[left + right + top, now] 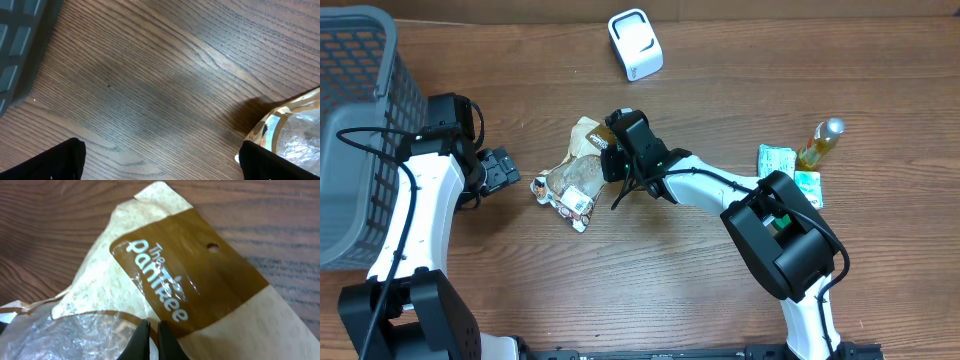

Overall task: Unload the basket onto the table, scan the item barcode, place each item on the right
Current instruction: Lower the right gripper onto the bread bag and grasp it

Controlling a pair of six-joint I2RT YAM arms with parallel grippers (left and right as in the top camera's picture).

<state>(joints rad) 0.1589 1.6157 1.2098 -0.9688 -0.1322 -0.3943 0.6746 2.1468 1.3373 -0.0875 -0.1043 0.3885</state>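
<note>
A brown wood-grain desk (650,280) fills all three views; nothing of the room beyond it shows. Nearest the robot's base, the left arm (415,215) reaches out with its jaws released and spread wide over bare wood, one black tip just beside the clear edge of the snack bag (575,175). The bag lies flat near the middle of the desk, between the two arms. Its long axis runs on a slant: the end with the clear window and a printed label points toward the near left, and the brown paper header points toward the far side. The right arm (720,190) crosses in from the right with its jaws clenched and their tips down on the bag where the window meets the brown band printed with white lettering. Whether any film is pinched between them cannot be told. At the right edge a small bottle (820,143) lies beside two green packets (775,158). A grey mesh basket (360,120) takes up the far left corner, with only grey mesh showing inside it. Farthest off, a white scanner (635,43) stands on the desk, well apart from the bag.
</note>
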